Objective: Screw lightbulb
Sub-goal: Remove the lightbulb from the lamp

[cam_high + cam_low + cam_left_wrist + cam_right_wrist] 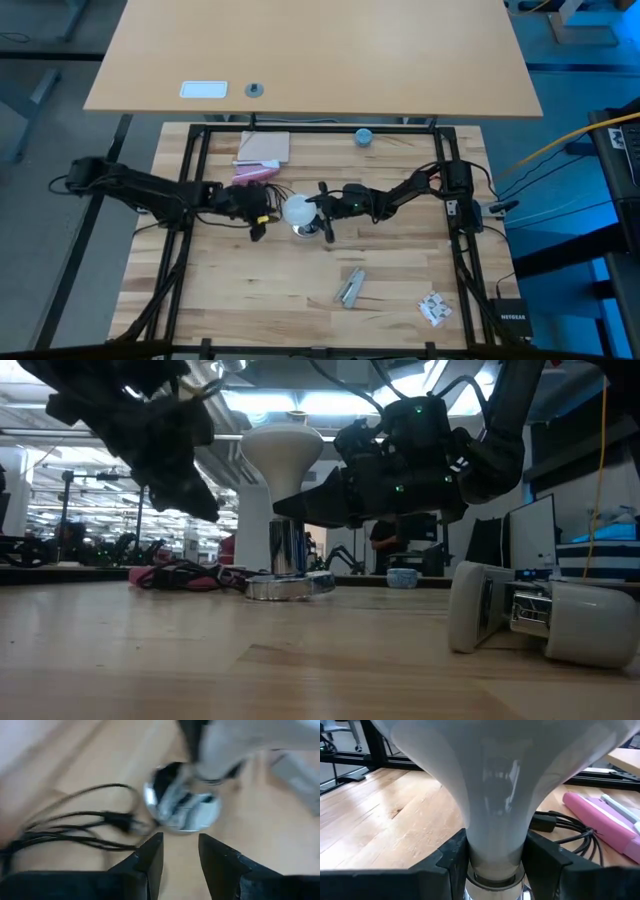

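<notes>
Turning the lightbulb [495, 795] is the job right now, and the right gripper [495, 870] has it. Its two dark fingers [452, 862] squeeze the thin neck of the bulb, one on each side, just above the shiny socket [285, 565]. The bulb stands straight up on the socket, round end on top, near the middle of the wooden surface [250, 300].

To do it well, I think the gripper should keep the bulb straight, not leaning, and twist it gently. If it leans, the threads may jam. If it squeezes too hard, the glass could break. The socket looks light, so it may spin along with the bulb; something should keep it still.

Just beside the socket, on the side away from the right arm, the left gripper [180, 852] hangs a little above the surface. Its fingers stand a bit apart with nothing between them, so it is holding nothing. It points at the socket's base and could help hold it.

Past the socket lie a black cord [75, 827] and a pink thing [605, 817].

Some things are hard to see. The threads are tucked inside the socket, so I cannot tell how far in the bulb is. The left wrist view is smeary. The top of the bulb is cut off in the right wrist view.
</notes>
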